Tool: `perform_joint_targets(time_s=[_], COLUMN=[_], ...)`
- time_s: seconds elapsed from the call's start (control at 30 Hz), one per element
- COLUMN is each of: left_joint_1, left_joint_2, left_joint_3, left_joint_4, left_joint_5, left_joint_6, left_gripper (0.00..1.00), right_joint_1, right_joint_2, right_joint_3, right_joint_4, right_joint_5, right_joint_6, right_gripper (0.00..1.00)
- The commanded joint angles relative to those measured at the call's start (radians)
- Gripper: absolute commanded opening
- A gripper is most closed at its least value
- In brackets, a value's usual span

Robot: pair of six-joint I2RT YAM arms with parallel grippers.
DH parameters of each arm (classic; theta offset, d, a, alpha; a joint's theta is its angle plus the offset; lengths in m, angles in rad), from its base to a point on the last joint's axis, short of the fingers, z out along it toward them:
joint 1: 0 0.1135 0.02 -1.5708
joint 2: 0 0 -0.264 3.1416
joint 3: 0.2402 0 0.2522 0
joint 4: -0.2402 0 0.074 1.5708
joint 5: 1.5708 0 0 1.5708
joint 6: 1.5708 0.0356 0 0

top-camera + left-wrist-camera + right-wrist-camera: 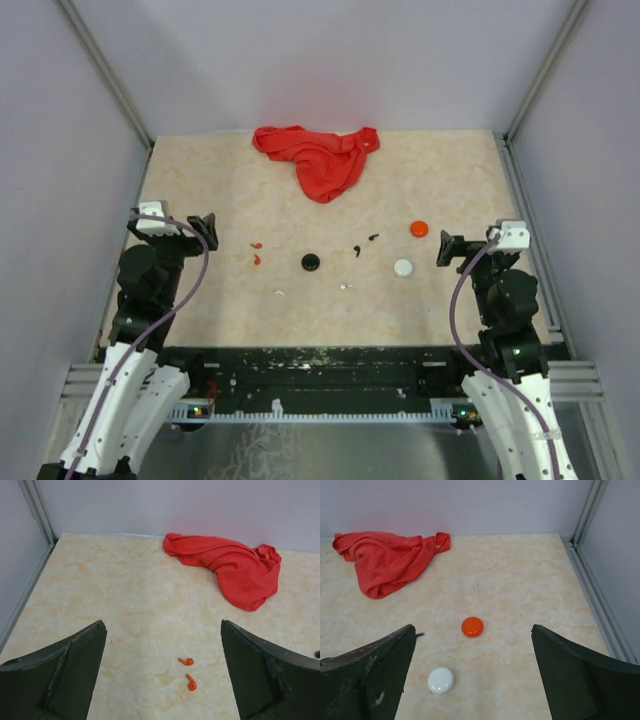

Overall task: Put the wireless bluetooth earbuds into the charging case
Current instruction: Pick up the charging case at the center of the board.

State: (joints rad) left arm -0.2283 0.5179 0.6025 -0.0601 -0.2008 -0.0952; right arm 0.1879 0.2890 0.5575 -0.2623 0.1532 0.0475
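Six earbuds lie loose on the table, in three pairs, none of them in a case. The two red earbuds are left of centre, one just behind the other. The two black earbuds are right of centre and close together. The two white earbuds are nearer the arms and well apart from each other; they are pale specks that are hard to pick out against the pale top.

There are three round cases. The black case sits between the red and black pairs. The red case and white case are near each other on the right. One red cloth is bunched at the far edge.

The left hand is spread wide and holds nothing, and the red pair shows on the table between its fingers. A dark speck at that view's right edge is cut off and cannot be identified. The right hand is also spread wide and holds nothing. Its camera shows the red and white cases as smooth domes. Something small and dark peeks out beside its left finger, mostly hidden.
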Motion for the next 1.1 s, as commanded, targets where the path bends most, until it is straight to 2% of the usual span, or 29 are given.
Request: perform_joint_targets(time_s=[0.0,0.17,0.33,0.5,0.87,0.97,1.07], left_joint_1=[-0.009,-0.05,-0.058,-0.057,-0.059,-0.078,-0.14], left_joint_2=[0.033,0.1,0.103,0.139,0.4,0.473,0.542], left_joint_3=[-0.007,-0.016,-0.031,-0.043,0.085,0.112,0.118], left_joint_4=[0.024,0.056,0.084,0.09,-0.05,-0.108,-0.137], left_joint_5=[-0.025,-0.04,0.002,0.082,0.374,0.375,0.317], left_joint_6=[0.01,0.033,0.033,-0.044,-0.199,-0.241,-0.269], left_gripper=[1.0,1.0,1.0,1.0,1.0,0.99,0.98], right_joint_1=[0.005,0.005,0.006,0.005,0.005,0.005,0.005], right_joint_2=[0.009,0.013,0.015,0.018,0.053,0.065,0.065], right_joint_3=[0.045,0.039,0.035,0.031,0.042,0.042,0.044], right_joint_4=[0.031,0.038,0.048,0.061,0.037,0.041,0.036], right_joint_5=[0.046,0.053,0.039,0.013,-0.052,-0.073,-0.092], right_joint_6=[-0.016,-0.018,-0.017,-0.01,0.0,-0.001,0.0], right_gripper=[0.98,0.98,0.98,0.98,0.99,0.99,0.99])
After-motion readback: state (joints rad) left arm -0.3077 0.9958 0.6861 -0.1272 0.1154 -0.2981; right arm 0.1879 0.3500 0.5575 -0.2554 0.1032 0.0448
